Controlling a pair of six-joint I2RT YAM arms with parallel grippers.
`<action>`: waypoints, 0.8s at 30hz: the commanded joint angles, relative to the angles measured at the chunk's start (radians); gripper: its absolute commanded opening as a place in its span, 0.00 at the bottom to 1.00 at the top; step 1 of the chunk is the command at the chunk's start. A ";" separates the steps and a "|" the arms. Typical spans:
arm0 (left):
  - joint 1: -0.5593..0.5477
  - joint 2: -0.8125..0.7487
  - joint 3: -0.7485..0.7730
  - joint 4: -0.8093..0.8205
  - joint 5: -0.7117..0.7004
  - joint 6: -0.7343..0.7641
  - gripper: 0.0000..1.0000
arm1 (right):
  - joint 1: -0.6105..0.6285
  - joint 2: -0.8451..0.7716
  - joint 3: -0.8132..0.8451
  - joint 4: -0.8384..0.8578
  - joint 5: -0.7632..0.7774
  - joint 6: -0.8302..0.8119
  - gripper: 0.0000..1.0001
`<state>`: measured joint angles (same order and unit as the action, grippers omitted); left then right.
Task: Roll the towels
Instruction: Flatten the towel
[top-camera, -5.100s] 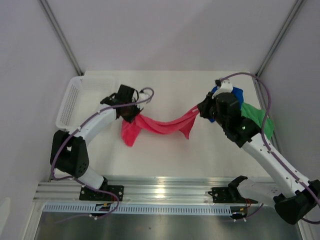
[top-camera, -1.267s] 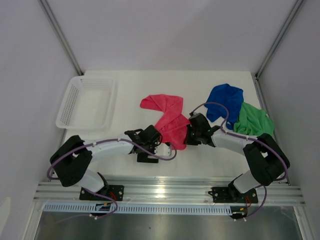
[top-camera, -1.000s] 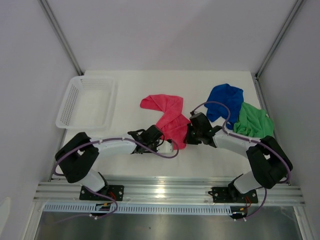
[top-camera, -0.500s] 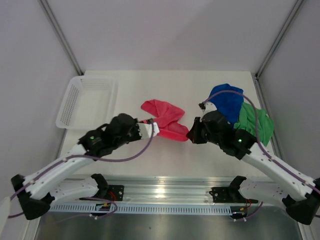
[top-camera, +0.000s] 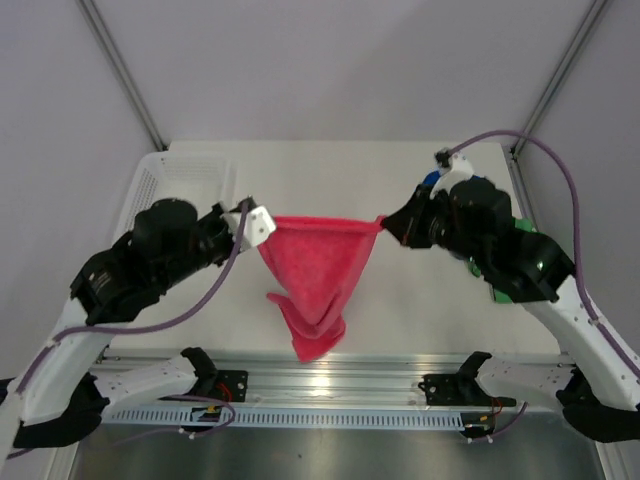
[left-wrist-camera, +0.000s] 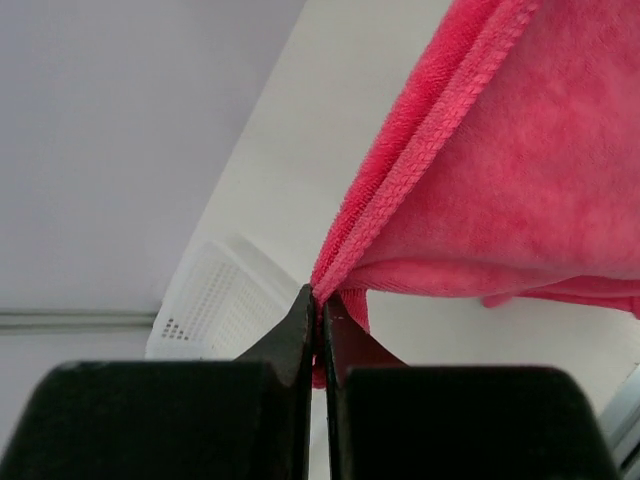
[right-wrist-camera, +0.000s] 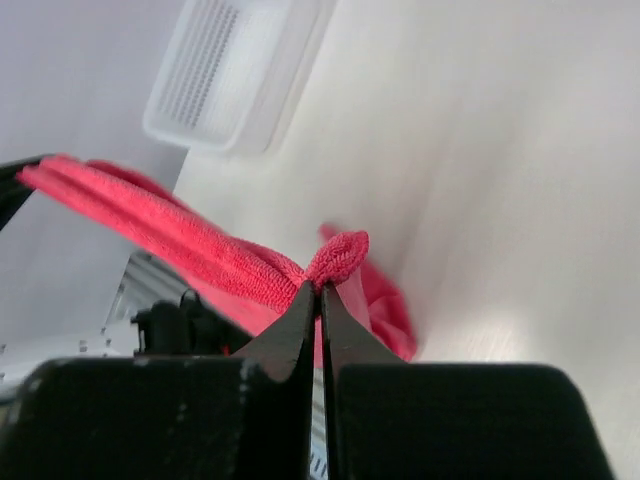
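The pink-red towel (top-camera: 318, 262) hangs in the air, stretched by its top edge between my two grippers, and its lower point sags toward the front rail. My left gripper (top-camera: 266, 219) is shut on the towel's left corner (left-wrist-camera: 335, 275). My right gripper (top-camera: 384, 221) is shut on the right corner (right-wrist-camera: 340, 255). In both wrist views the jaws pinch the cloth at their tips. The right arm hides most of the blue towel (top-camera: 431, 180) and the green towel (top-camera: 522, 226); only small patches show.
The white mesh basket (top-camera: 190, 172) stands at the back left, partly behind my left arm, and shows in the left wrist view (left-wrist-camera: 215, 310) and the right wrist view (right-wrist-camera: 235, 70). The metal rail (top-camera: 320, 380) runs along the near edge.
The left gripper has shut on the pink-red towel's corner. Both arms have risen and drawn apart, lifting the towel off the table and spreading it out between them.
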<state>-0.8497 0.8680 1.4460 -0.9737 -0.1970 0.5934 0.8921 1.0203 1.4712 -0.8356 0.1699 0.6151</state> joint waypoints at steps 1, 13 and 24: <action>0.140 0.147 0.183 0.016 -0.096 0.029 0.01 | -0.261 0.075 0.156 -0.050 -0.143 -0.139 0.00; 0.420 0.808 0.886 0.470 -0.105 0.186 0.01 | -0.677 0.932 1.145 0.226 -0.443 -0.125 0.00; 0.483 1.017 1.056 0.817 -0.032 0.278 0.01 | -0.762 1.049 1.216 0.564 -0.368 -0.015 0.00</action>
<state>-0.4118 1.9175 2.4371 -0.3450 -0.1757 0.8089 0.1909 2.1059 2.6167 -0.3958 -0.2955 0.6209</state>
